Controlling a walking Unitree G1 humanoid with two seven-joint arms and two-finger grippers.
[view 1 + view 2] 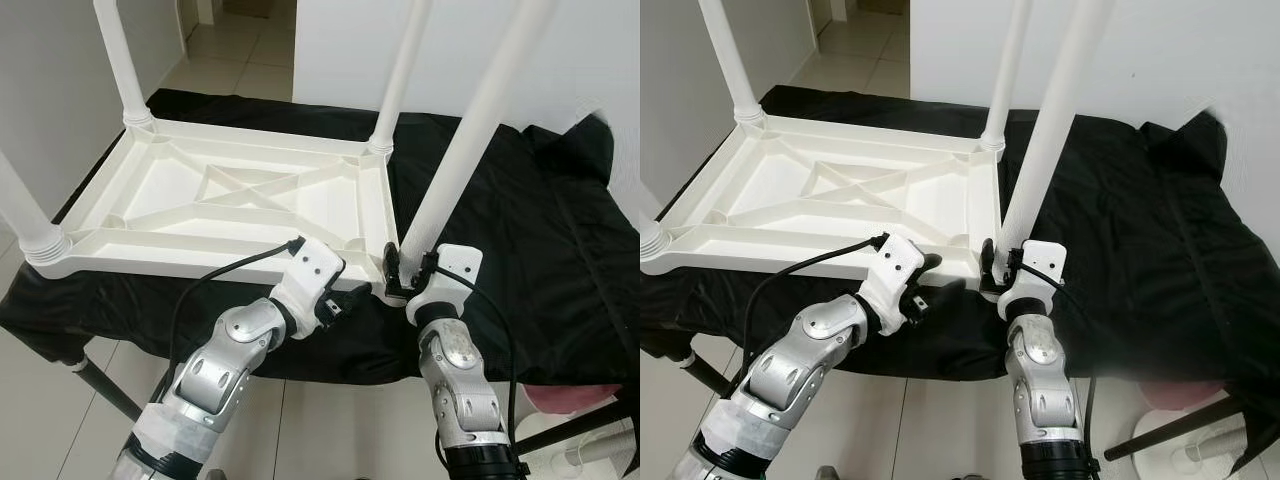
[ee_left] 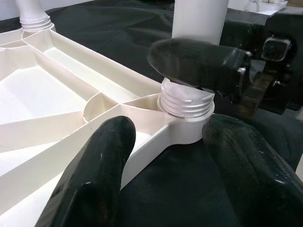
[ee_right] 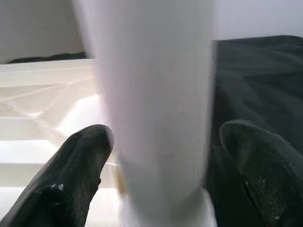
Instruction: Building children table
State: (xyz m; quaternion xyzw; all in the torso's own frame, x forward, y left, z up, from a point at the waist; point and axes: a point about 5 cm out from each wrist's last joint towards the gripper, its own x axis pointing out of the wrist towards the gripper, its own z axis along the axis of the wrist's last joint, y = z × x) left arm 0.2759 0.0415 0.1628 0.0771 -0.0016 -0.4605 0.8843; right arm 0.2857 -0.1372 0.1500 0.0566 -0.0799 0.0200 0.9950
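Observation:
A white plastic children's table (image 1: 200,262) lies upside down on a black cloth. Legs stand in its far left (image 1: 120,60), far right (image 1: 403,70) and near left (image 1: 22,215) corners. A fourth leg (image 1: 470,140) leans up from the near right corner socket (image 2: 184,135), its threaded end (image 2: 185,101) partly showing above the socket. My right gripper (image 1: 400,275) is open around this leg just above the thread, one finger on each side of it (image 3: 161,151). My left gripper (image 1: 352,297) is open, its fingers (image 2: 94,165) straddling the same corner from the front.
The black cloth (image 1: 500,260) covers a support table with dark frame legs (image 1: 105,385) below its front edge. Something pink (image 1: 570,400) and a white round base (image 1: 1200,440) sit on the floor at the lower right. White walls stand behind, and tiled floor runs to the far left.

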